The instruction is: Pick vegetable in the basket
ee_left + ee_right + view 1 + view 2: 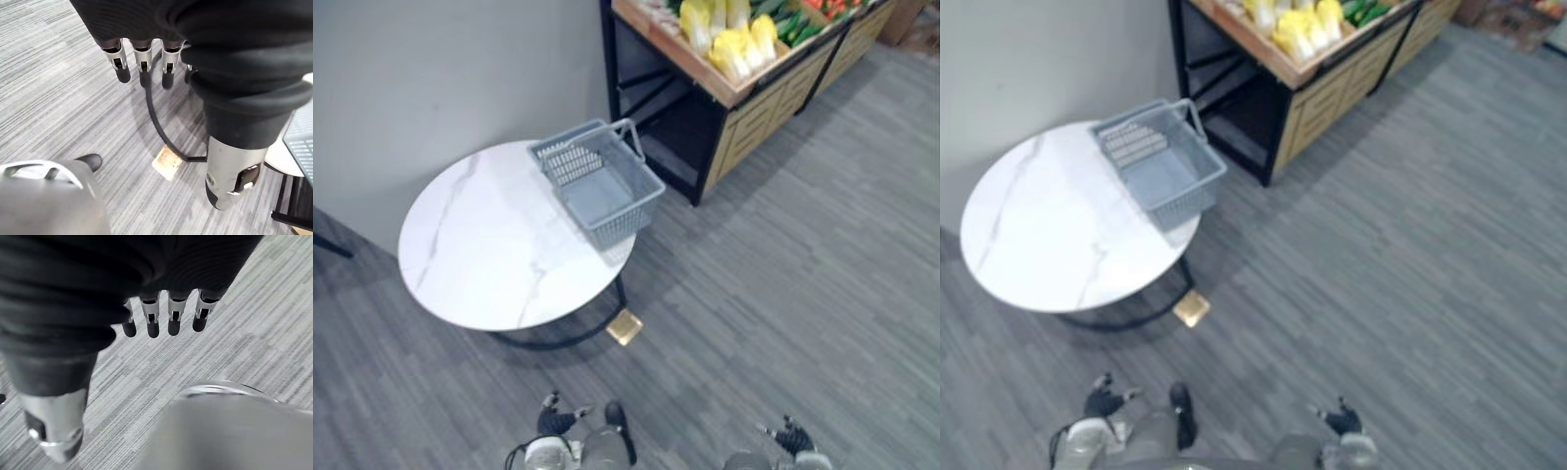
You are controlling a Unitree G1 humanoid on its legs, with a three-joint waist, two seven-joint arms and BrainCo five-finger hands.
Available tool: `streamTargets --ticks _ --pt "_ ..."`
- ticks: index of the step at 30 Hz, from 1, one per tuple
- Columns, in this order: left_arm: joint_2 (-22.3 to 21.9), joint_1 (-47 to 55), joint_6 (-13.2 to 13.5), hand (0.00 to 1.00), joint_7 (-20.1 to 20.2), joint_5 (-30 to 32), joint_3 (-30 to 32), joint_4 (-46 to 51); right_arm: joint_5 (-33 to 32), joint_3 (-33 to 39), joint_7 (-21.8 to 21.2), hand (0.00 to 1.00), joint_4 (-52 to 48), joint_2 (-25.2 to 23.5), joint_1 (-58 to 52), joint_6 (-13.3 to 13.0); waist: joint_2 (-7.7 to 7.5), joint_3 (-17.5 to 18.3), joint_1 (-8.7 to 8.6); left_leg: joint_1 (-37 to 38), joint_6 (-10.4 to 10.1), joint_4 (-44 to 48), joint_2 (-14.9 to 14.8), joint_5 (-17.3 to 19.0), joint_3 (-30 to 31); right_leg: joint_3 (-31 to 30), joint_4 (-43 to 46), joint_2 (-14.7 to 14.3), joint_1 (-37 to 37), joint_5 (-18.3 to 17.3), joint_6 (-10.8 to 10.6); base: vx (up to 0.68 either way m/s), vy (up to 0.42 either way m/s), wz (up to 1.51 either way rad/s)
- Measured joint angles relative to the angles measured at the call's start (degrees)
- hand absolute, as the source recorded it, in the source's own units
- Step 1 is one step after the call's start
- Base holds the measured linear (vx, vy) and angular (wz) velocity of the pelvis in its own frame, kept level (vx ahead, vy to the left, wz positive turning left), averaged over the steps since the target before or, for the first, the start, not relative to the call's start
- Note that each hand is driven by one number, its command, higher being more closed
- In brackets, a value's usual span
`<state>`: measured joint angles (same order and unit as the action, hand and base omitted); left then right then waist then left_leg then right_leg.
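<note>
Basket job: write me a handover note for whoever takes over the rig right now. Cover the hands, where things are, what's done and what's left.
Left hand: open, empty, hanging low over the floor.
Right hand: open, empty, also low.
Grey basket: upright and empty on the round white table, at the edge nearest the wooden produce stand.
Yellow vegetables and green vegetables lie in the stand, beyond the table.
Done: nothing picked yet.
Left: take a vegetable from the stand and put it in the basket.

Grey plank floor (803, 284) lies under my left hand (553, 419). Ahead of it a round white marble desk (470, 255) stands by the grey wall (431, 78), with a wooden stand (759, 98) farther right.
</note>
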<state>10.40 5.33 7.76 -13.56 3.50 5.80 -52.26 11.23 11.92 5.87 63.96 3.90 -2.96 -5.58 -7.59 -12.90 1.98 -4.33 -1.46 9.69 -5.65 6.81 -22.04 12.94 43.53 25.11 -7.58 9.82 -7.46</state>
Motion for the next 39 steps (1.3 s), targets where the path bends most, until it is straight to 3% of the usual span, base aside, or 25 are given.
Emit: streamTargets --ticks 1,2,3,4,5,6,9,10,12,14,15,17,21,24,30,34,37,39 --pt "0.3 0.3 -0.3 0.00 -0.1 0.0 -0.1 0.0 0.0 -0.4 0.0 0.00 0.0 0.0 -0.4 0.0 0.56 -0.3 -0.30 1.3 0.4 -0.4 -0.1 0.5 0.4 -1.3 2.9 0.1 -1.3 2.8 -0.6 0.27 0.046 0.07" --pt "0.7 0.5 -0.8 0.00 -0.1 0.0 -0.7 0.1 0.0 -1.1 -0.1 0.00 0.0 0.2 -0.5 -0.1 0.38 -0.2 -0.68 3.1 0.8 -0.5 -0.6 1.5 1.0 -1.8 9.1 -0.6 -4.1 -1.5 -0.1 0.25 -0.005 0.09" --pt "1.3 0.4 -0.8 0.00 -0.2 0.0 -0.9 0.2 0.1 -1.3 -0.2 0.00 -0.2 0.5 -0.5 -0.2 0.47 -0.3 -0.56 4.4 1.0 -0.7 -1.3 2.0 1.5 -0.1 12.8 -2.0 -6.9 -8.6 0.5 0.25 -0.011 0.18" --pt "1.4 0.4 -0.8 0.00 -0.3 0.0 -0.9 0.3 0.1 -1.6 -0.2 0.00 -0.2 0.5 -0.5 -0.2 0.55 -0.3 -0.64 5.0 1.0 -0.8 -1.5 2.3 2.1 1.9 12.7 -2.5 -7.6 -11.5 0.4 0.27 -0.029 0.30" --pt "1.3 0.2 -0.8 0.00 -0.3 0.0 -0.8 0.4 0.1 -1.8 -0.2 0.00 -0.3 0.6 -0.4 -0.3 0.56 -0.3 -0.77 5.9 0.9 -1.4 -1.5 2.6 2.7 4.7 10.5 -3.2 -8.6 -14.7 0.8 0.28 -0.058 0.56" --pt "1.0 0.1 -0.8 0.00 -0.2 0.0 -0.5 0.4 0.1 -2.2 -0.3 0.00 -0.2 0.8 -0.1 -0.3 0.72 -0.4 -1.05 7.2 0.5 -2.5 -1.5 2.5 4.0 7.3 1.8 -5.4 -9.8 -16.4 1.8 0.35 -0.104 0.69" --pt "0.5 -0.2 -0.8 0.00 -0.2 0.0 0.6 0.2 0.1 -2.1 -0.4 0.00 0.0 0.8 0.7 -0.2 1.08 -0.5 -1.90 8.4 -0.7 -3.8 -1.3 2.0 7.3 5.0 -20.2 -9.6 -9.9 -14.5 -0.2 0.34 -0.167 0.84" --pt "0.5 -0.5 -0.8 0.00 -0.2 0.1 0.8 -0.1 0.1 -1.8 -0.6 0.00 0.0 0.7 0.7 -0.2 1.16 -0.5 -1.97 8.8 -1.9 -4.2 -1.1 2.0 8.8 1.8 -29.4 -11.0 -9.3 -11.6 -0.8 0.47 -0.296 1.10" --pt "0.9 -0.3 -0.8 0.00 -0.1 0.2 1.2 -0.3 0.1 -1.4 -1.1 0.00 0.2 0.6 0.0 0.0 0.28 0.1 -1.89 10.8 -4.7 -4.9 -0.7 2.8 11.3 -1.2 -33.4 -11.2 -7.6 -3.6 0.2 0.38 -0.315 1.03" --pt "-1.5 0.0 -0.7 0.00 -0.5 0.7 2.7 -2.1 0.2 -1.3 -1.2 0.00 0.5 2.8 0.6 0.0 4.72 1.8 -1.33 11.2 -8.5 -5.6 -4.4 2.2 13.4 2.7 -31.3 -13.4 -6.4 -5.4 3.0 0.33 -0.320 0.66" --pt "-3.6 0.5 -0.7 0.00 -0.9 1.4 3.3 -2.6 0.2 -1.2 -1.3 0.00 0.5 4.4 1.5 -0.1 7.29 2.7 -1.51 10.4 -9.2 -5.6 -7.0 1.4 13.3 5.3 -34.3 -15.9 -4.9 -6.8 3.7 0.31 -0.267 0.53" --pt "-4.7 0.8 -0.8 0.00 -0.9 1.4 3.7 -3.9 0.2 -1.0 -1.3 0.00 0.5 4.9 3.0 0.0 8.46 3.0 -1.60 8.8 -10.0 -5.8 -8.6 -1.7 14.1 7.9 -36.7 -17.4 -3.3 -7.3 4.5 0.26 -0.255 0.55" --pt "-5.8 1.0 -0.8 0.00 -0.8 1.2 3.7 -4.5 0.0 1.3 -1.0 0.00 1.1 5.5 2.3 0.0 8.46 3.1 -1.98 7.0 -10.1 -6.9 -9.1 -8.3 15.7 14.8 -40.6 -17.4 1.5 -7.9 5.3 0.12 -0.165 0.82" --pt "-5.7 1.0 -0.8 0.00 -0.7 1.2 3.7 -4.4 0.0 2.1 -1.0 0.00 1.1 6.2 2.2 -0.1 8.53 3.2 -2.04 6.8 -9.9 -9.2 -9.0 -10.9 10.0 18.2 -42.6 -17.4 3.2 -7.8 5.3 0.06 -0.063 0.67" --pt "-5.6 1.6 -1.0 0.00 0.3 1.4 3.7 -4.8 0.1 0.8 -1.0 0.00 -0.6 6.5 3.2 -0.2 8.36 3.4 -1.93 8.6 -9.8 -12.5 -7.8 -10.9 4.2 17.0 -47.8 -18.4 4.8 -4.6 4.7 0.01 0.035 -0.06" --pt "-5.4 1.1 -1.0 0.00 0.3 1.4 3.6 -4.7 2.5 -4.1 -1.2 0.00 -6.8 7.9 4.0 -0.1 8.37 3.4 -2.39 8.7 -9.5 -12.5 -7.2 -8.2 2.2 15.8 -49.6 -18.2 4.5 -2.4 4.2 -0.03 0.095 -0.18" --pt "-4.9 1.1 -0.9 0.00 0.3 1.4 3.5 -3.9 4.9 -7.2 -1.4 0.00 -12.2 12.2 6.8 -0.2 8.24 3.3 -2.21 8.4 -9.3 -12.5 -7.0 -5.2 1.7 15.1 -49.6 -18.1 3.4 -1.2 3.9 -0.06 0.118 -0.12" --pt "-3.2 1.1 -0.9 0.00 0.3 1.4 3.1 -3.6 7.0 -10.7 -1.4 0.00 -16.2 16.6 12.9 -0.1 6.63 2.7 -1.73 7.1 -8.9 -12.0 -5.5 -4.2 0.8 13.9 -49.6 -16.7 1.6 0.2 3.5 -0.11 0.110 -0.21"
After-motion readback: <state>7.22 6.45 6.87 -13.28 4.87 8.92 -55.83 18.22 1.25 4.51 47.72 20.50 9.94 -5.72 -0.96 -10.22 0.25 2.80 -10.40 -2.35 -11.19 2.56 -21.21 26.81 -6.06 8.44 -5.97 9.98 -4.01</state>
